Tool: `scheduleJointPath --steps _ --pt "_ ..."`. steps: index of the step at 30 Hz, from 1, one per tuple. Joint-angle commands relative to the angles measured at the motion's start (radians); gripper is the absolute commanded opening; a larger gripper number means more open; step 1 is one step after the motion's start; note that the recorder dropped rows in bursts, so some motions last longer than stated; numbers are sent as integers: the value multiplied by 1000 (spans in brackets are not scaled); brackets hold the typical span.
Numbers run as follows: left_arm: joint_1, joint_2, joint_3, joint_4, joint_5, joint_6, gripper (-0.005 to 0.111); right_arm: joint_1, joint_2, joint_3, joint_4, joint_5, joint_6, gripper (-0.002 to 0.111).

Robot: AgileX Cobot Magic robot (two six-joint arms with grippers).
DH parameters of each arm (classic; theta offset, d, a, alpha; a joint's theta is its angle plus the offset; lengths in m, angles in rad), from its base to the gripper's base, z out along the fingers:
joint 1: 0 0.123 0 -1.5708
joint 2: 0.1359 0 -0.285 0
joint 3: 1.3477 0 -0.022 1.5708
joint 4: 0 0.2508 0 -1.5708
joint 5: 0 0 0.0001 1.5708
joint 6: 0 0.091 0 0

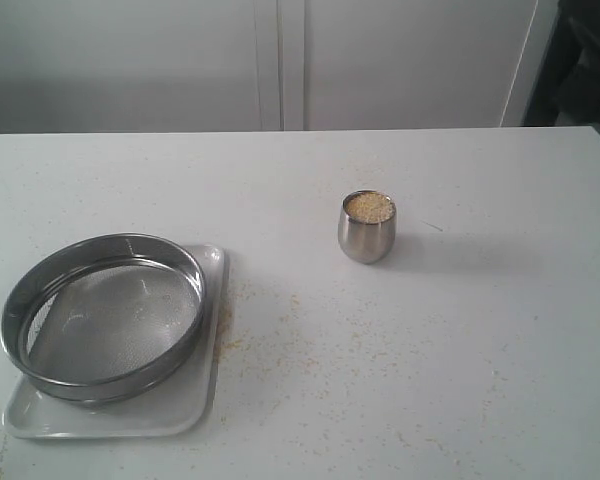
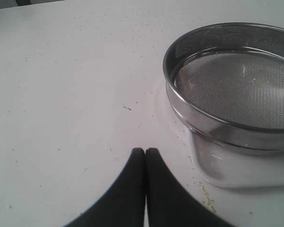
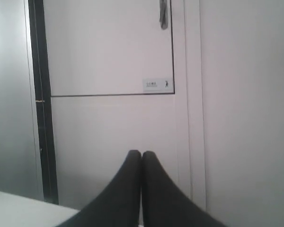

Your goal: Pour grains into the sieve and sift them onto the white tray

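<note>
On the white tray (image 1: 120, 420) rests the sieve (image 1: 115, 320), upon a bench (image 1: 450, 350). Well apart from the tray stands a steel cup (image 1: 367, 238) filled with grains (image 1: 369, 207). Left hand (image 2: 145, 151), clenched, hangs near the tray; right hand (image 3: 141, 153), clenched, faces a wall.

Pretty flat, even light, nothing harsh; the cup (image 1: 367, 228) throws a faint soft shadow to its right across the table (image 1: 480, 330); the sieve (image 1: 105, 315) rim glints a bit; exterior shot's slightly grainy; right wrist view's dimmer, greyer, soft.
</note>
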Motion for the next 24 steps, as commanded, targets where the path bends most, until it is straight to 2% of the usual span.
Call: scheduleJointPath --steps 1,4,7,9,12,16,19,24 --pt "2 -5 2 -9 -2 -4 0 3 112 -10 -46 -69 -65 0" --pt "2 -5 2 -9 -2 -4 0 3 203 -21 -46 -82 -81 0" --pt "2 -5 2 -9 -2 -4 0 3 297 -25 -63 -182 -204 5" --pt "2 -5 2 -9 -2 -4 0 4 356 -25 -66 -269 -278 13" --pt "2 -5 2 -9 -2 -4 0 4 436 -25 -66 -350 -297 33" --pt "2 -5 2 -9 -2 -4 0 5 539 -25 -66 -355 -297 69" --pt "2 -5 2 -9 -2 -4 0 5 617 -25 -66 -355 -297 87" --pt "2 -5 2 -9 -2 -4 0 18 728 -50 -66 -366 -297 91"
